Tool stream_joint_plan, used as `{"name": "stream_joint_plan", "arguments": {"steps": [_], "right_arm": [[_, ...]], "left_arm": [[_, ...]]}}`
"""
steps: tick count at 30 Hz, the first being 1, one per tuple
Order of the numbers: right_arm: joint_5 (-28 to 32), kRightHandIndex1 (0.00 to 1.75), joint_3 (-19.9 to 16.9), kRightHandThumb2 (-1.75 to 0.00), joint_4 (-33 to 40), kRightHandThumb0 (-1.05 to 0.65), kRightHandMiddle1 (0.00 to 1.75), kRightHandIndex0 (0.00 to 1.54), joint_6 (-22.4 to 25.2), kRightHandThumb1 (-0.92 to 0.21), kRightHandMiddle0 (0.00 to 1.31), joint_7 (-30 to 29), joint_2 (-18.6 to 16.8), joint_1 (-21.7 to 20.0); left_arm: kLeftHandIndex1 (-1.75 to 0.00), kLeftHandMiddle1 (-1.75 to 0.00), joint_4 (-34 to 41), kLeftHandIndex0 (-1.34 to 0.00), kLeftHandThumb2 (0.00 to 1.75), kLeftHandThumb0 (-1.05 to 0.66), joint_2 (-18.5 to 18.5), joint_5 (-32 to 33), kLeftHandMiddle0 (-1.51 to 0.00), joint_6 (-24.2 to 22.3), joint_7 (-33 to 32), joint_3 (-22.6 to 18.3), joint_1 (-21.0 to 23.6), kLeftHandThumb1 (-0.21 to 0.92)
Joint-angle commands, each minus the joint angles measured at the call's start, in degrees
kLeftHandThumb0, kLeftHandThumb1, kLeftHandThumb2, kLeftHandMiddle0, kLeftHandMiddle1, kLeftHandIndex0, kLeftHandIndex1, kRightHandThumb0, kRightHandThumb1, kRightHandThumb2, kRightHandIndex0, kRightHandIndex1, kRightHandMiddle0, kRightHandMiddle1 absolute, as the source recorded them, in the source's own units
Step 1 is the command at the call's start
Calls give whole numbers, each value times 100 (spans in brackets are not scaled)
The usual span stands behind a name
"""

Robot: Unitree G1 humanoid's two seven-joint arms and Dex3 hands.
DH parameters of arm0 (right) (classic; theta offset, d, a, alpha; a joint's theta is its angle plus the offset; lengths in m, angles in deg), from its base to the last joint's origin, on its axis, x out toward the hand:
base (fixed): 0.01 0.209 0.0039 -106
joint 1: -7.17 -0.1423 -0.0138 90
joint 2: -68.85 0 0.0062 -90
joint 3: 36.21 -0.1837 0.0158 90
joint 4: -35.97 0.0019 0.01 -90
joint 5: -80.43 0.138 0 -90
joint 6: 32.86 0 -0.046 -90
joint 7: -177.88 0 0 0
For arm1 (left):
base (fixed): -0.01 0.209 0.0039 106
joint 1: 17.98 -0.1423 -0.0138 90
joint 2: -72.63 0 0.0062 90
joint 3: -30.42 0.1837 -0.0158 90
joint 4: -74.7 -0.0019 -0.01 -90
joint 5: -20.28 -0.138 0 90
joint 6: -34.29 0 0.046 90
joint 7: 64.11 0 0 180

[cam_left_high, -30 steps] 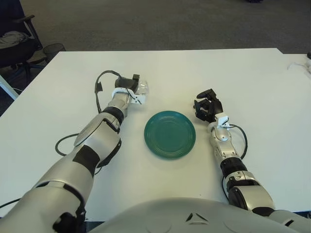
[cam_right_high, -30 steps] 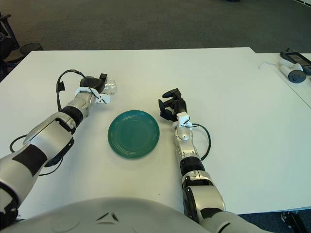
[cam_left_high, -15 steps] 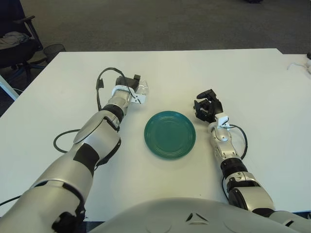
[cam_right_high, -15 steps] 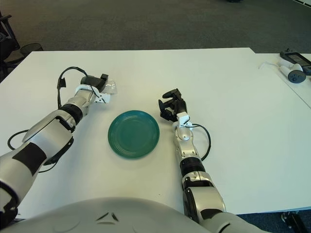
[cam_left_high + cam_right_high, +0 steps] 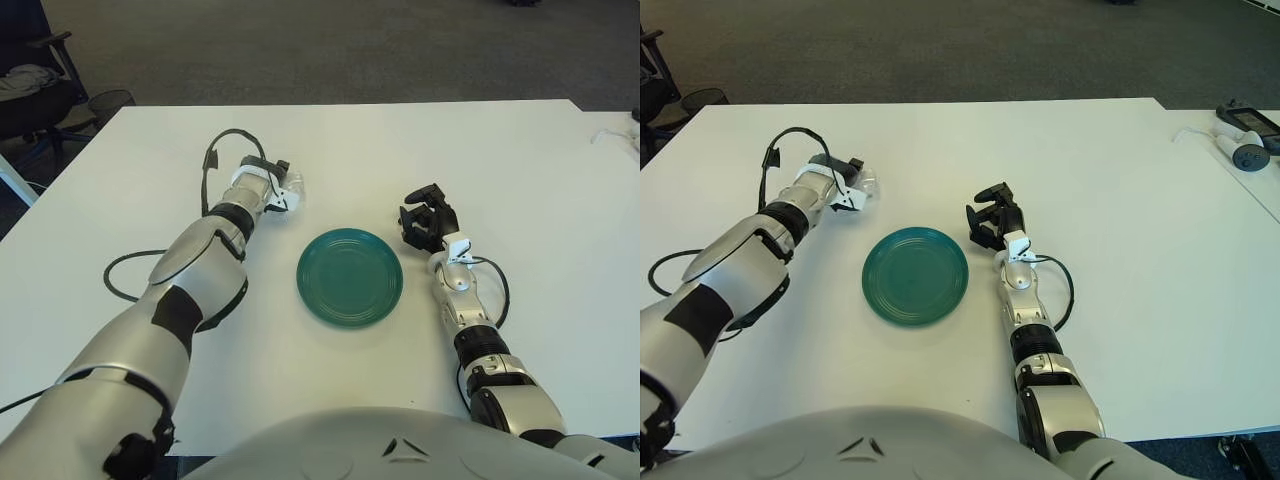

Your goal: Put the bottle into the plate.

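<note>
White table [image 5: 330, 140] on dark grey carpet [image 5: 330, 50], office chair [image 5: 25, 85] cut off at far left edge. Teal plate [image 5: 350, 277] sits empty at table centre. Left hand [image 5: 265, 180] reaches over the table up-left of the plate, fingers opening beside a clear bottle [image 5: 290, 184]; bottle mostly hidden by hand, only a translucent bit shows, hard to tell upright or tilted. Versus a second ago: left hand has turned in place, bottle has not moved, wrist cable [image 5: 222, 150] loop raised higher; the plate is where it was. Right hand [image 5: 428, 217] shows just right of the plate, unmoved, fingers curled, holding nothing. Controllers [image 5: 1240, 135] on neighbouring table at right, partly cut off.
</note>
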Motion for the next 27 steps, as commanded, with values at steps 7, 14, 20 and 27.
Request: {"name": "stream_joint_plan", "arguments": {"steps": [7,14,20,27], "right_arm": [[19,151,11,-89,-475,-1,168,52,851,-59,31,16,-66,749],[14,152,20,-87,-419,-1,167,51,877,-60,29,18,-70,779],[12,153,33,-86,-326,-1,167,50,931,-62,28,32,-67,826],[4,152,59,-86,-235,-1,168,50,943,-62,28,54,-56,876]], "left_arm": [[0,0,-225,0,35,-105,-162,22,0,91,484,-6,-559,92],[0,0,-222,0,37,-105,-179,71,0,67,504,-80,-559,92],[0,0,-216,0,38,-105,-208,162,0,52,470,-167,-590,92],[0,0,-205,0,43,-105,-222,215,0,63,238,-277,-676,92]]}}
